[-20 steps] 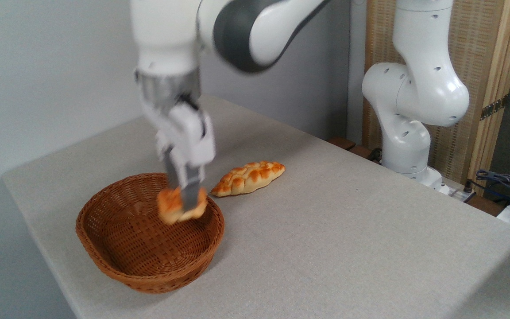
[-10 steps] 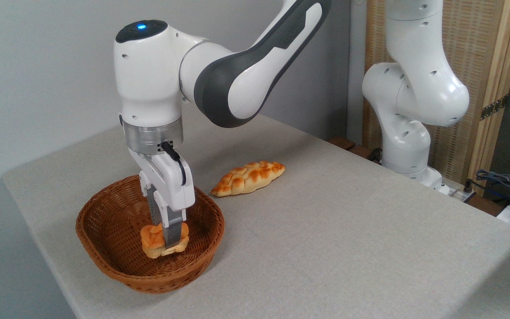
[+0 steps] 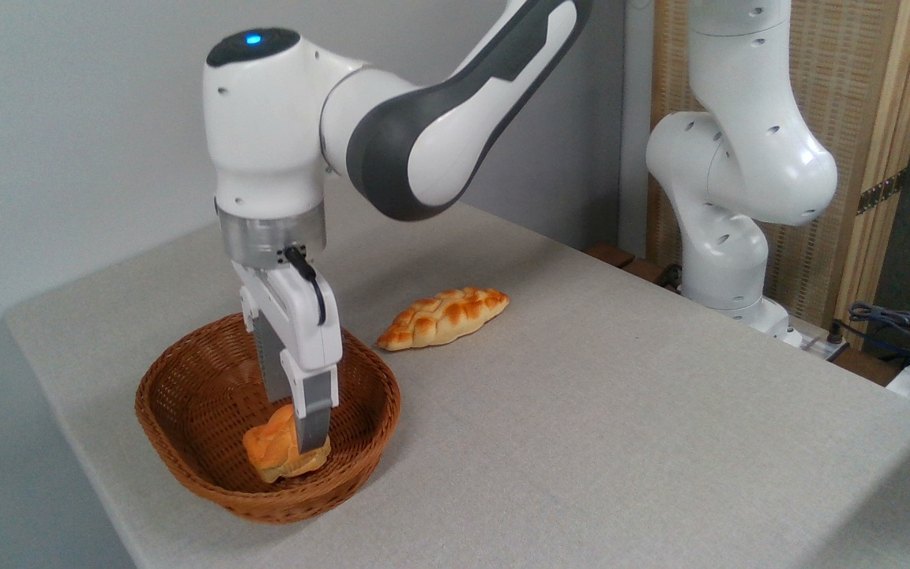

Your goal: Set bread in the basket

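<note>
The bread (image 3: pixel 272 452), a small orange-golden knotted bun, lies tilted on the floor of the reddish-brown wicker basket (image 3: pixel 297 503) at the table's near left. My gripper (image 3: pixel 297 431) reaches straight down into the basket. Its near finger (image 3: pixel 313 415) stands in front of the bun's right side, and the far finger shows down to its tip just behind the bun. The jaws are wide open, and the bun sags below the fingertips onto the weave.
A longer braided loaf (image 3: pixel 443 317) lies on the grey tablecloth just right of and behind the basket. The arm's white base (image 3: pixel 727 261) stands at the table's far right edge, with cables (image 3: pixel 909 328) beyond it. The table's left edge is close to the basket.
The gripper carried the bun down from above the basket rim to the basket floor. In the last half second the bun tilted and dropped lower against the fingers.
</note>
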